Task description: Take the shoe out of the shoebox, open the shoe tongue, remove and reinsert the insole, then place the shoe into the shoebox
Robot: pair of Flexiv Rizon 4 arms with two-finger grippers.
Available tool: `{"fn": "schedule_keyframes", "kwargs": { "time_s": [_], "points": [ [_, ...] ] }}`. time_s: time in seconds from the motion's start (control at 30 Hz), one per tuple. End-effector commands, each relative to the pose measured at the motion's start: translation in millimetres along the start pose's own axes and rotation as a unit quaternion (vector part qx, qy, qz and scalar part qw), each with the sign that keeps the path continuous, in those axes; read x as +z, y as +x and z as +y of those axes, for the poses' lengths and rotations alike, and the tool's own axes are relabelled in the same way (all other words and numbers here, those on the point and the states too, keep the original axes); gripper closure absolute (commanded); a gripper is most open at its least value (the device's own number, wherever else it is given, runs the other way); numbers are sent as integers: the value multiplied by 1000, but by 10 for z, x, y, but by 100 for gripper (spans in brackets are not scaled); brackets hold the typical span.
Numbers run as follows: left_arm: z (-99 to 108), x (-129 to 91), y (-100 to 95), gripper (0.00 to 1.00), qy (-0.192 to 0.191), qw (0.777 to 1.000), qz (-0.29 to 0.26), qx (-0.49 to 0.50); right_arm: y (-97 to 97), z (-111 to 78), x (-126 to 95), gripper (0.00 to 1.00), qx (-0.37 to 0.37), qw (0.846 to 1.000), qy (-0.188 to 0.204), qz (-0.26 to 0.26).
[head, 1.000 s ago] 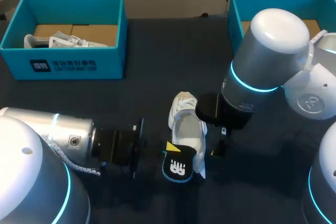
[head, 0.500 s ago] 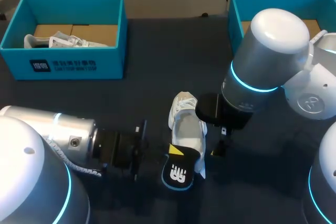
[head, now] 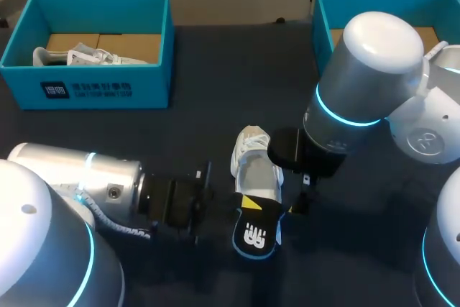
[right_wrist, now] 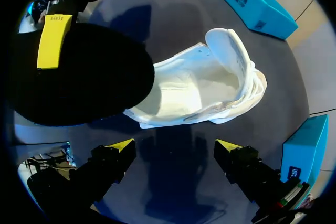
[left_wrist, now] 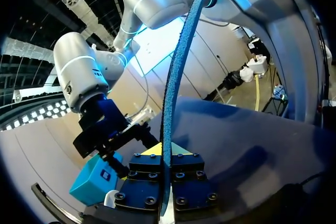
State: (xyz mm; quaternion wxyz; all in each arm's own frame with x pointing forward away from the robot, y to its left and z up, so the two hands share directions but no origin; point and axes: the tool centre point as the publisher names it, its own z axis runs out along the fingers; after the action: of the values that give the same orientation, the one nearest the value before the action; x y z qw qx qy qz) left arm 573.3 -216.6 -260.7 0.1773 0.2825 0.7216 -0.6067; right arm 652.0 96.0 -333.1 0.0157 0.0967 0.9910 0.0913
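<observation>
Left pincer [left_wrist: 166,156] pinching thin, dark, blue-edged foam insole [left_wrist: 176,77]. Insole covers near end of white shoe [right_wrist: 210,85]. Shoe lies mid-worktop [head: 215,70], toward near edge. Right pincer [right_wrist: 176,150] spread, shoe just ahead, not touching.

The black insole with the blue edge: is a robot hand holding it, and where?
Yes. The left gripper is shut on the black, blue-edged insole, pinching it at one end. The right gripper is open and holds nothing.

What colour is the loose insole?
The insole is black with a white logo and blue edge; head view.
</observation>
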Motion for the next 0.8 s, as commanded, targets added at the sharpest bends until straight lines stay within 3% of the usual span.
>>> {"fn": "schedule_keyframes", "kwargs": {
  "time_s": [0.03,0.8],
  "points": [
    [70,155,-58,100,-3,1000,4,-1,10,-1,10,0,0,1000,0,-1],
    [186,219,-123,100,-11,1000,9,-17,10,-1,10,0,0,1000,0,-1]
  ]
}}
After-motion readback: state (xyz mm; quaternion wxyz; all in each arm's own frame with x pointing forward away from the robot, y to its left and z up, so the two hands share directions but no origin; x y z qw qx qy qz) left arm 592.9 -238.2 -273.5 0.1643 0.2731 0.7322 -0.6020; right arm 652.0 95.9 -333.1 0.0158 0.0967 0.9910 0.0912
